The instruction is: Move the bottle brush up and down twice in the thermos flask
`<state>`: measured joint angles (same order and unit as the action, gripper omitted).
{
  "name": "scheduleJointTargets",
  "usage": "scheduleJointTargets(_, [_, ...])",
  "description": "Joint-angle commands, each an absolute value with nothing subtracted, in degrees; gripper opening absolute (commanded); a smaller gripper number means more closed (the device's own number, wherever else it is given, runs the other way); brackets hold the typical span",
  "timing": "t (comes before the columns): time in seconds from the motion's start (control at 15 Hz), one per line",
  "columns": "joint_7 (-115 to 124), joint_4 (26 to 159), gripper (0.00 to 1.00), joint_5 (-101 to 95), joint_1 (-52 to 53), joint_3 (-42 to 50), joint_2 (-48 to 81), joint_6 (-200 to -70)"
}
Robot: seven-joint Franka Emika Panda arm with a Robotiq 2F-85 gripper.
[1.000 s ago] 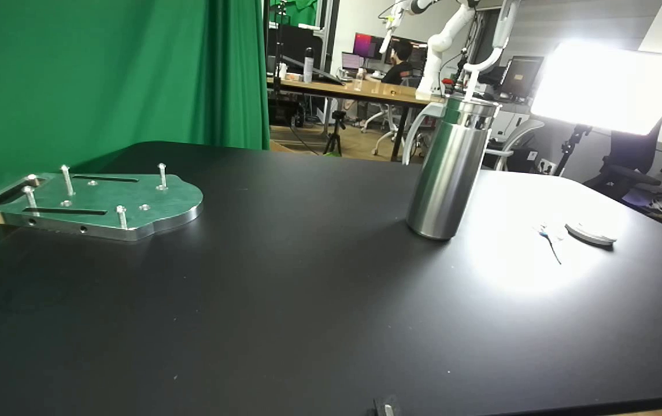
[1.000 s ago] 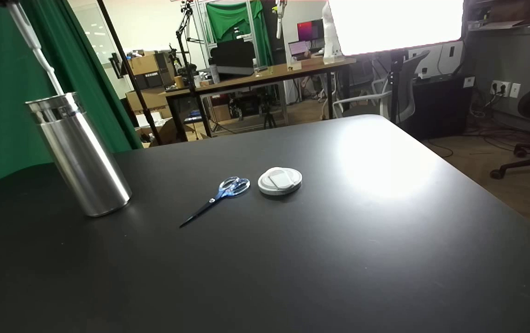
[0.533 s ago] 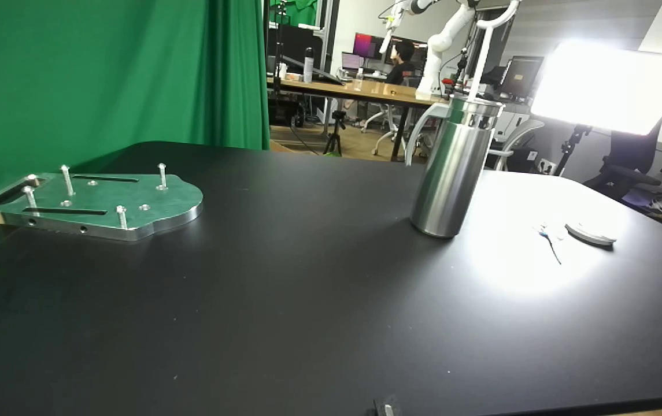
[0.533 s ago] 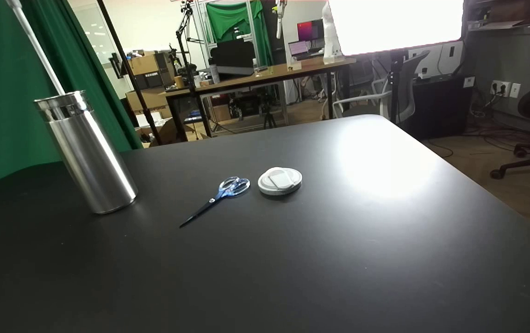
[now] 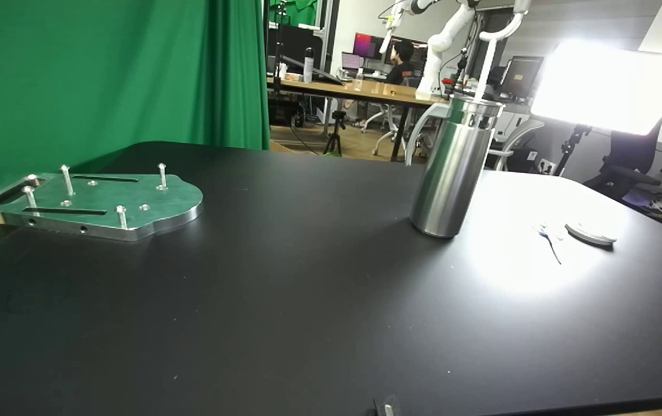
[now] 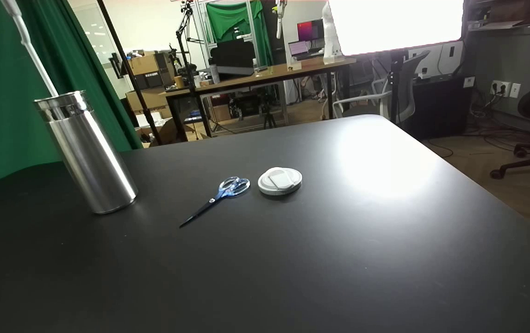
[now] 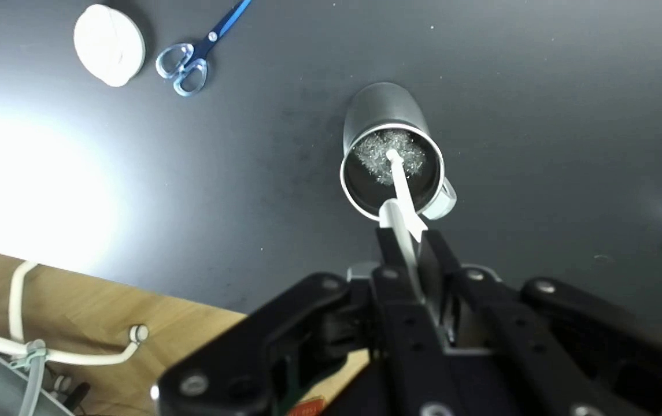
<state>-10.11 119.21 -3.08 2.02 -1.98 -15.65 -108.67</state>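
Note:
The bottle brush (image 7: 403, 188) has a white, bent handle; it also shows in both exterior views (image 5: 485, 72) (image 6: 40, 64). My gripper (image 7: 410, 234) is shut on its handle above the thermos flask (image 7: 385, 104). The shaft goes down into the flask's open mouth. In the wrist view, pale bristles show inside the mouth, towards the far side. The steel flask stands on the table in both exterior views (image 5: 455, 173) (image 6: 91, 157), with a pale side handle (image 5: 420, 130). The gripper is out of view in both exterior views.
Blue-handled scissors (image 6: 223, 192) and a white round lid (image 6: 280, 180) lie on the black table (image 6: 292, 268) beside the flask. A green plate with pegs (image 5: 105, 199) lies farther off on the flask's other side. A bright lamp panel (image 5: 614, 86) stands behind the table.
The brush has risen in the flask since one second ago, then come down slightly in the last half second. Its shaft leans differently now. The flask shifted slightly during the rise.

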Motion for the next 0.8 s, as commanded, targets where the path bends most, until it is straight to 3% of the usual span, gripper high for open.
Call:
scheduleJointTargets(0.0, [-9.8, 122.0, 0.04, -2.7, 2.2, -1.3, -14.1, -110.1])
scheduleJointTargets(0.73, [-8.5, 125.8, 0.04, -2.6, 1.4, -1.2, -8.4, -114.3])
